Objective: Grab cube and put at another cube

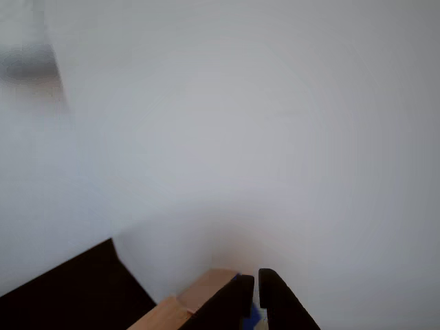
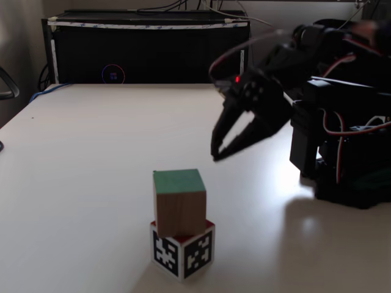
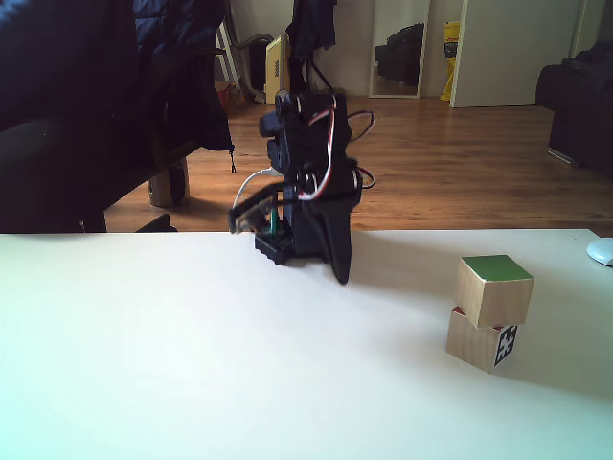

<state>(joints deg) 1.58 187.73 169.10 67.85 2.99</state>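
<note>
Matt grained wood forms the cube (image 2: 179, 202); the white table (image 2: 79, 183) looks smooth, faintly glossy.

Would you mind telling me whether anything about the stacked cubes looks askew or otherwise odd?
Slightly. The green-topped cube sits on the lower cube but is turned and offset, so its edges do not line up. The stack is standing, and the gripper is off it, in the air.

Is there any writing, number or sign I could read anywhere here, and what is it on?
No readable words or numbers.
Bottom cube: black-and-white square code patterns on two faces, not letters.
Black box behind the table: small glowing ring symbol, too blurred to read.
Green-topped cube: no markings.
</note>
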